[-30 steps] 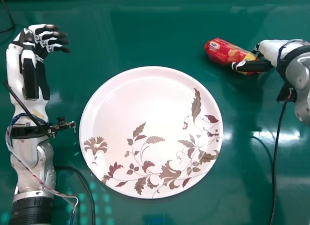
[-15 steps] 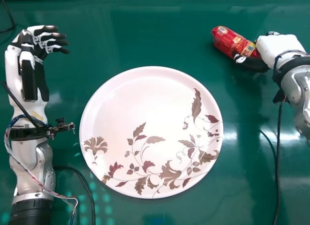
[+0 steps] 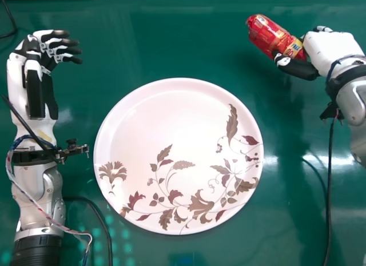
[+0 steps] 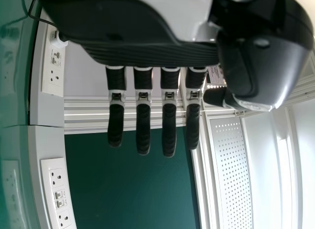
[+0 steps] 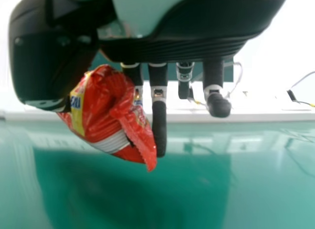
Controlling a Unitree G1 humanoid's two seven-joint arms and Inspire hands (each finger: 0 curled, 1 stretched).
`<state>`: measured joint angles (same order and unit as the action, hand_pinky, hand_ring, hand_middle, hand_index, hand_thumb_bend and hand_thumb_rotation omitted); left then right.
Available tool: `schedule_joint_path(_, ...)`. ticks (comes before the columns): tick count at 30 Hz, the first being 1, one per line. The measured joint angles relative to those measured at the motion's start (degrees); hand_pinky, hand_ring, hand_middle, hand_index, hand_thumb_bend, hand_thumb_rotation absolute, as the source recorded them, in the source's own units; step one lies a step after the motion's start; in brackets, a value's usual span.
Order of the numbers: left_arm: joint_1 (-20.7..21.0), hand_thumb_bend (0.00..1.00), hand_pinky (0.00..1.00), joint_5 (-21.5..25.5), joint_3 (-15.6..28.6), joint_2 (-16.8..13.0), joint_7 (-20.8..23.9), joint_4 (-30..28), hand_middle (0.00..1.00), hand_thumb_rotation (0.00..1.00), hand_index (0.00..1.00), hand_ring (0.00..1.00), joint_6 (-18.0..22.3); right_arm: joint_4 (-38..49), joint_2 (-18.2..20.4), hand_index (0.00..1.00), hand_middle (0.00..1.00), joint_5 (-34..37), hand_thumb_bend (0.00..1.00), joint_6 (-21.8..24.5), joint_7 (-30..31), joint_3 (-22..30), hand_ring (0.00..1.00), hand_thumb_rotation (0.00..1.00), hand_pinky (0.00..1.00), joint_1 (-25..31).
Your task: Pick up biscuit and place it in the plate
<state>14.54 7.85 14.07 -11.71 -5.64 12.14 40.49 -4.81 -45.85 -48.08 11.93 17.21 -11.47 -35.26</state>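
Holding biscuit pkt (image 3: 266,35) w/ R hand (image 3: 327,50), outside plate (image 3: 154,120).

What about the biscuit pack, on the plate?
No, the right hand holds the biscuit pack off the plate, beyond its far right edge.

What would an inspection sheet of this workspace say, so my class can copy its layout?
Surface: green, glossy tabletop with reflections.
Job's things: red biscuit packet, in the right hand; floral plate flat on the tabletop.
Clutter: nothing seen.
Grippers: right hand grips the packet; left hand open, away from the plate.
Cables: black cable by the right arm, another by the left.
Surroundings: socket panel, perforated panel.
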Motion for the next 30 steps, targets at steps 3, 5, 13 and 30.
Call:
schedule_joint_path(3,-0.02,0.05,0.43,-0.45,0.04,-0.02,0.62,-0.08,0.55,0.0,0.6,0.52,-0.37,7.58,1.07,0.5,0.47,1.23,0.51,1.43,2.21,1.78,0.42,0.0,0.07,1.22)
schedule_joint_path(5,-0.02,0.05,0.44,-0.56,0.05,-0.02,0.93,-0.12,0.55,0.0,0.6,0.52,-0.63,12.75,1.75,0.5,0.47,1.64,0.51,2.3,4.08,2.39,0.42,0.0,0.07,2.15)
schedule_joint_path(13,0.24,0.06,0.44,-0.72,0.06,-0.18,1.02,0.64,0.55,0.0,0.6,0.52,-0.66,24.57,3.7,0.5,0.46,3.8,0.51,0.86,9.51,2.44,0.41,0.0,0.07,5.8)
schedule_joint_path(30,0.83,0.06,0.44,-2.76,0.07,-0.79,1.96,1.04,0.55,0.03,0.6,0.52,-1.67,33.68,9.96,0.5,0.46,4.24,0.51,-6.68,13.31,-2.43,0.38,0.0,0.09,15.96)
